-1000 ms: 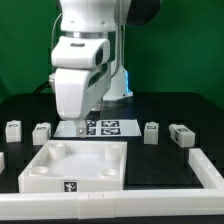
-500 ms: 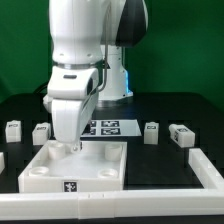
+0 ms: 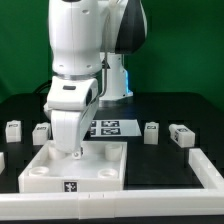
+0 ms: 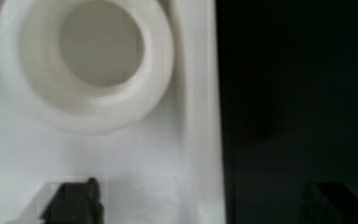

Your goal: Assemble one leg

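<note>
Over the panel (image 3: 100, 172) edge, claw (image 4: 208, 203) wide astride it, socket (image 4: 83, 55) just beside; legs (image 3: 152, 132) off the panel.

The arm (image 3: 82, 35) is clad in smooth, glossy white shells with rounded contours and soft highlights. Behind its upper part sits a black, rounded joint cover (image 3: 136, 22). A thin dark seam (image 3: 78, 77) runs across the white casing where the wrist housing begins, and a pale blue tint shows on the lower segment (image 3: 121, 76) behind it. The gripper (image 3: 73, 150) has a boxy white body with softened edges. In the wrist view its two fingers (image 4: 73, 200) appear as dark, almost black, blurred slabs.
</note>
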`<state>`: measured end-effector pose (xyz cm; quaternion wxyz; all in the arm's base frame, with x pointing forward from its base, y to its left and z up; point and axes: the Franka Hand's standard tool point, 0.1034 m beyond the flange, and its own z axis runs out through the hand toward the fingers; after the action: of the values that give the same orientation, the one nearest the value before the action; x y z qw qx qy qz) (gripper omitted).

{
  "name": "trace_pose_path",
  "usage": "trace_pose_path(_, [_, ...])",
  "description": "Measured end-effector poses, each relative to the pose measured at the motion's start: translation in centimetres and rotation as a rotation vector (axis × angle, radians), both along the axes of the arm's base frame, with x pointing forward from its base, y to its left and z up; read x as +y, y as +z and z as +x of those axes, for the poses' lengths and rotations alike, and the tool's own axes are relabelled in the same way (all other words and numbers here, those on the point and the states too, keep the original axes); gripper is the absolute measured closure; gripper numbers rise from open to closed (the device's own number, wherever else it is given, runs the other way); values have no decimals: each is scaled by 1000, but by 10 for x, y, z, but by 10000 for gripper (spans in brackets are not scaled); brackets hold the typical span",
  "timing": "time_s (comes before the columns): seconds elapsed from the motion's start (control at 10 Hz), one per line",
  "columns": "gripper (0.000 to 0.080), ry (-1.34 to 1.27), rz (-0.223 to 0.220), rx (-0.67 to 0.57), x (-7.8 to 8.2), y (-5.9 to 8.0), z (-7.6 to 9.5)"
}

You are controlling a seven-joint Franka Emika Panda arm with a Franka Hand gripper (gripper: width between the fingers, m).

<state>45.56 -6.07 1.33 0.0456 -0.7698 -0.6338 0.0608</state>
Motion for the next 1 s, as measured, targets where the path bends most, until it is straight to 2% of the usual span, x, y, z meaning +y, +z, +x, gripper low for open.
trace_pose_path(0.1, [378,0,0,1,0,0,0])
trace_pose_path(0.2, [378,0,0,1,0,0,0])
trace_pose_path(0.3, [560,0,0,1,0,0,0])
trace_pose_path(0.4, [693,0,0,1,0,-1,0])
trace_pose_path(0.5, [693,0,0,-5,0,0,1])
trace_pose_path(0.6, [731,0,0,-6,0,0,1])
trace_pose_path(1.0, [731,-1,-1,-9,0,1,2])
